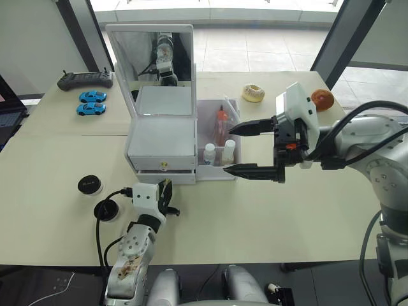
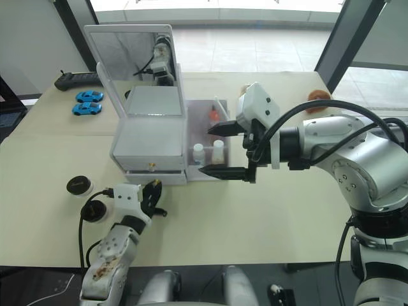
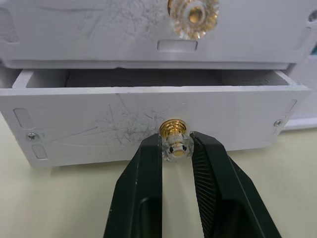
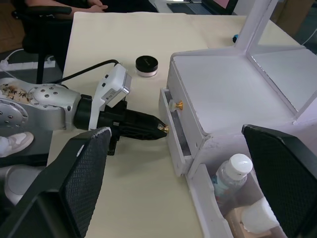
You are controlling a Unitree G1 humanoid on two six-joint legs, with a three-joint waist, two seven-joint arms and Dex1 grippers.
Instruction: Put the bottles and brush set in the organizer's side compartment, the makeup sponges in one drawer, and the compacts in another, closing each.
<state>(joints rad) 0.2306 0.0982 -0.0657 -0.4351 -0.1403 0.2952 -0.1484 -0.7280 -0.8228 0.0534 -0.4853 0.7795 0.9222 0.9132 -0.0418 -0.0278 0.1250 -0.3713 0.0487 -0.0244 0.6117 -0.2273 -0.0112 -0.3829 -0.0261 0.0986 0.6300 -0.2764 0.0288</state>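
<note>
The white organizer [image 1: 162, 137] stands mid-table with its mirror upright. Its lower drawer [image 3: 99, 129] is pulled slightly out, and my left gripper [image 3: 174, 147] is shut on that drawer's gold knob [image 3: 174, 133]. The upper drawer [image 3: 99, 25] is closed. The side compartment [image 1: 205, 109] holds two white-capped bottles [image 1: 209, 153] and the brush set [image 1: 221, 122]. My right gripper [image 1: 229, 150] hangs open just right of the compartment, empty. Two black compacts [image 1: 90, 185] lie on the table left of my left arm. The makeup sponges are hidden.
A donut and a brown bun [image 1: 253, 93] lie at the back right. Two blue toy cars [image 1: 92, 97] and a black controller [image 1: 85, 80] sit at the back left. A black cable [image 1: 102, 220] loops beside the nearer compact [image 1: 107, 210]. A seated person's hands [image 4: 91, 6] show beyond the table.
</note>
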